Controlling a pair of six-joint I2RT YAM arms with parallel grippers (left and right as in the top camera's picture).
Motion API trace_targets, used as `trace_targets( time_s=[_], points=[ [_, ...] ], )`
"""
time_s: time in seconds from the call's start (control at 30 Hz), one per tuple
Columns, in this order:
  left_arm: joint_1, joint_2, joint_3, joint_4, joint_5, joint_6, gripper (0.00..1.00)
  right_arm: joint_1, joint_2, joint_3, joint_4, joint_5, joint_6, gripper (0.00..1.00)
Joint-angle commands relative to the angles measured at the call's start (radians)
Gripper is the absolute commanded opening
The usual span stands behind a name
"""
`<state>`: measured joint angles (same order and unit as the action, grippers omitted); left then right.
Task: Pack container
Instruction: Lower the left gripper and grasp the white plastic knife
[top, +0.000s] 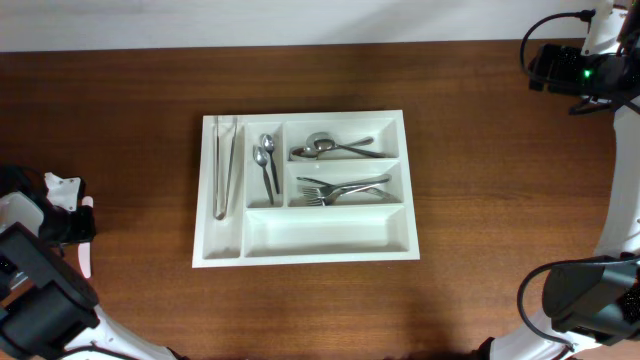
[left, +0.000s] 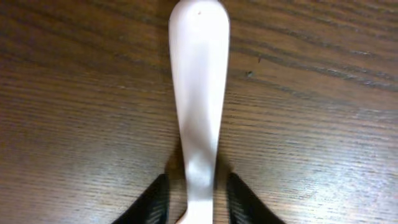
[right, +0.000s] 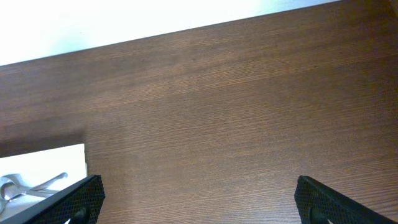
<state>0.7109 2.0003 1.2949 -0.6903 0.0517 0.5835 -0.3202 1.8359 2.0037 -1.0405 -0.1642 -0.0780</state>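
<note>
Overhead, the container (top: 320, 232) sits mid-desk (top: 480, 150), holding tongs (top: 224, 165), spoons (top: 266, 160) and forks (top: 340, 190); left wrist, the left gripper (left: 198, 180) has its jaws closely flanking a white utensil handle (left: 199, 81) on the wood, pinching or not I cannot tell; right wrist, the right gripper (right: 199, 193) has its jaws spread wide above the desk, far from the container.

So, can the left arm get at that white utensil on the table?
Probably yes. The white utensil lies alone on the bare table, and its narrow end sits between the jaws of the left gripper, with nothing in the way.
</note>
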Motion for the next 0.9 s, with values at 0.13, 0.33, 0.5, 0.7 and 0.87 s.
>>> trace_targets(
  time_s=[0.13,0.33,0.5,0.7,0.87],
  points=[
    [0.003,0.031,0.000,-0.001,0.017,0.005,0.16,-0.001,0.005,-0.003,0.004,-0.012,0.008,0.99],
    [-0.002,0.028,0.008,-0.029,0.080,0.005,0.02,-0.001,0.005,-0.003,0.004,-0.012,0.008,0.99],
    [-0.038,0.011,0.085,-0.130,0.121,0.005,0.02,-0.001,0.005,-0.003,0.004,-0.012,0.008,0.99],
    [-0.148,-0.056,0.273,-0.326,0.195,0.005,0.02,-0.001,0.005,-0.003,0.004,-0.012,0.008,0.99],
    [-0.309,-0.113,0.370,-0.416,0.222,0.005,0.02,-0.001,0.005,-0.003,0.004,-0.012,0.008,0.99]
  ],
)
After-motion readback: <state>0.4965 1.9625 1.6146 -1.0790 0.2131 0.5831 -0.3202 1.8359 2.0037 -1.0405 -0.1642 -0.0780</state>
